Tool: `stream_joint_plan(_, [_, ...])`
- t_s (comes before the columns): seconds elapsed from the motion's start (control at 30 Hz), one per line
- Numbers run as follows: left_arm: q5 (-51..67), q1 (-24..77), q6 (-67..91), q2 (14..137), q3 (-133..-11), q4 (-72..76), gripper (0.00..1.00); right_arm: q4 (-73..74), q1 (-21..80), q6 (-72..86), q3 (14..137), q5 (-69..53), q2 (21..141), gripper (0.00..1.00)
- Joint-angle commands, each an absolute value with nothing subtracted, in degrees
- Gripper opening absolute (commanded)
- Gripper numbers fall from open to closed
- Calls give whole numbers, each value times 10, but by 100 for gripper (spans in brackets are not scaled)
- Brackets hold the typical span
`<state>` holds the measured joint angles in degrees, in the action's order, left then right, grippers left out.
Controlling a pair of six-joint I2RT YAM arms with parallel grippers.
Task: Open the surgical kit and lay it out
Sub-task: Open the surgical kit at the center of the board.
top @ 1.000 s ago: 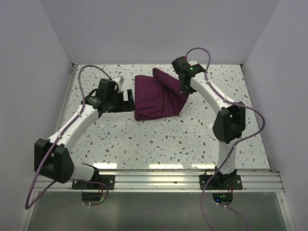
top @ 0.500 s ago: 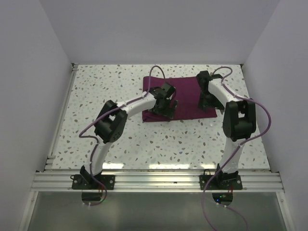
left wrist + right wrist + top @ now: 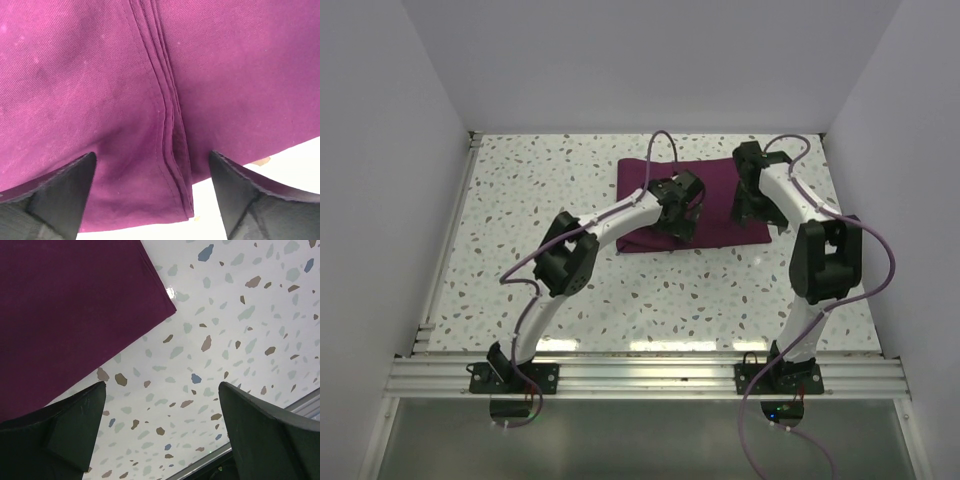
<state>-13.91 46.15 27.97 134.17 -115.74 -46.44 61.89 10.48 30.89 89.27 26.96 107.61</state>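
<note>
one cloth wrap (image 3: 715, 200), dark purple, lies folded into a rough rectangle at the far middle of the table (image 3: 550, 190). its long axis runs left to right across the table, and the near edge climbs slightly toward the right. only this one piece of the kit shows, and it is closed over.

in the left wrist view the cloth wrap (image 3: 75, 75) fills nearly the whole picture. one folded hem (image 3: 167, 125), marked by close parallel stitch lines, runs from the top of the view down to the cloth's near edge. a sliver of white table shows past that edge.

the left gripper (image 3: 678, 222) sits over the left-centre of the wrap. its two fingers (image 3: 60, 200) are spread wide with the hem between them and nothing pinched. whether the tips touch the cloth cannot be told.

the right gripper (image 3: 752, 215) is at the wrap's right end. in its own view one corner of the cloth wrap (image 3: 65, 305) points right over the speckled table (image 3: 240, 340). its two fingers (image 3: 260, 435) are also spread wide and hold nothing; one overlaps the cloth's edge, the other is over bare table.
</note>
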Motion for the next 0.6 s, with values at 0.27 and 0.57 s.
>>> stream_joint_plan(0.27, [-126, 455, 296, 1333, -1147, -474, 0, 619, 105, 305, 873, 272, 1030, 99])
stream_joint_plan(0.57, [-175, 347, 323, 1117, -1022, -492, 0, 634, 105, 303, 957, 253, 1064, 98])
